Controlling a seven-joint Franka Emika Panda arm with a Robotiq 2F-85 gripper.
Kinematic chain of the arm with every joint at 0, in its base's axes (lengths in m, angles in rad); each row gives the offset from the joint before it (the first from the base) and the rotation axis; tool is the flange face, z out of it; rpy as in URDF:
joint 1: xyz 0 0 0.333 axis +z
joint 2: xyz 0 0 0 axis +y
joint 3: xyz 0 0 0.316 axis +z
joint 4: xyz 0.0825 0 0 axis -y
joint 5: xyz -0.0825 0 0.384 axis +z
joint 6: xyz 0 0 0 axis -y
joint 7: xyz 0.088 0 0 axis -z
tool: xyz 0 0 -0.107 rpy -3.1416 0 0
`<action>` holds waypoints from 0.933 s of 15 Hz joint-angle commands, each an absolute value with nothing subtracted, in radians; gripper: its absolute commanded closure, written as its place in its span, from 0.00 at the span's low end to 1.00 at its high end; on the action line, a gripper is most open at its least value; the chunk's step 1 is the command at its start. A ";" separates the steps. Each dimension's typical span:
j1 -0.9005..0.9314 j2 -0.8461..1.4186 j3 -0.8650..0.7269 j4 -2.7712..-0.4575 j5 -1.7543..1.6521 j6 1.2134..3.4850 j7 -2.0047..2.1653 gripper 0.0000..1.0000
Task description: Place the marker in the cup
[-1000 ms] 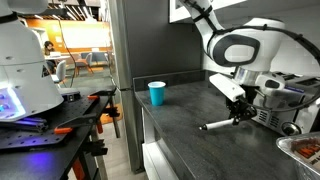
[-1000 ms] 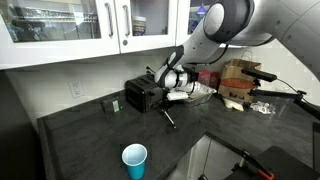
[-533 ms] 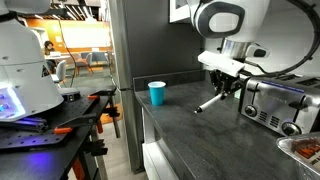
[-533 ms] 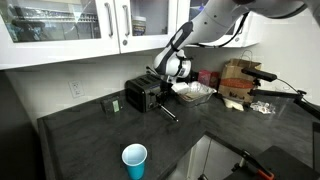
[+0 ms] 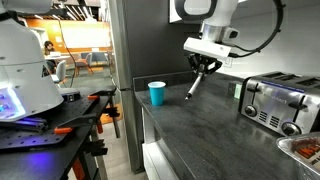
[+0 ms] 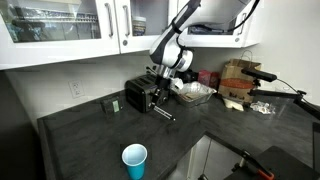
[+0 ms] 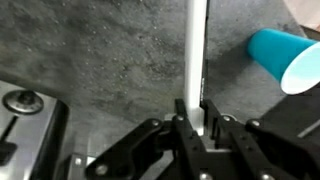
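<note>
My gripper point(image 5: 205, 66) is shut on the marker point(image 5: 194, 88), a slim white stick that hangs slanted below the fingers, above the dark counter. In the wrist view the jaws point(image 7: 194, 112) clamp the white barrel point(image 7: 196, 50), which runs up the frame. The cyan-blue cup point(image 5: 156, 93) stands upright near the counter's edge, well away from and below the marker's tip. It shows at the upper right of the wrist view point(image 7: 285, 58) and at the front of the counter in an exterior view point(image 6: 134, 160). The gripper point(image 6: 163, 88) hangs near the toaster there.
A chrome toaster point(image 5: 275, 102) stands on the dark counter point(image 5: 210, 135); it also appears in an exterior view point(image 6: 140, 95) and at the wrist view's lower left point(image 7: 25, 120). A metal tray point(image 5: 305, 150) lies at the counter's corner. White cabinets point(image 6: 80, 25) hang above.
The arm has lifted the marker off the counter and carried it away from the toaster toward the cup; the marker now hangs slanted still well short of the cup.
</note>
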State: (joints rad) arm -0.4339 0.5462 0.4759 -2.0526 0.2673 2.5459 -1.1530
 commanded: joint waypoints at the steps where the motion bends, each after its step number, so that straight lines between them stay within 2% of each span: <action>1: -0.500 0.466 0.572 -2.111 0.489 2.510 -1.439 0.94; 4: -0.493 0.428 0.586 -2.105 0.702 2.422 -1.670 0.94; 5: -0.397 0.440 0.495 -2.083 0.672 2.453 -1.590 0.76; 10: -0.392 0.424 0.487 -2.085 0.730 2.420 -1.665 0.76; 11: -0.392 0.424 0.487 -2.085 0.730 2.420 -1.665 0.94; 14: -0.401 0.452 0.489 -2.062 0.915 2.304 -1.885 0.94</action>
State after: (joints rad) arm -0.4275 0.4493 0.5245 -2.0858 0.7672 2.4088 -1.7140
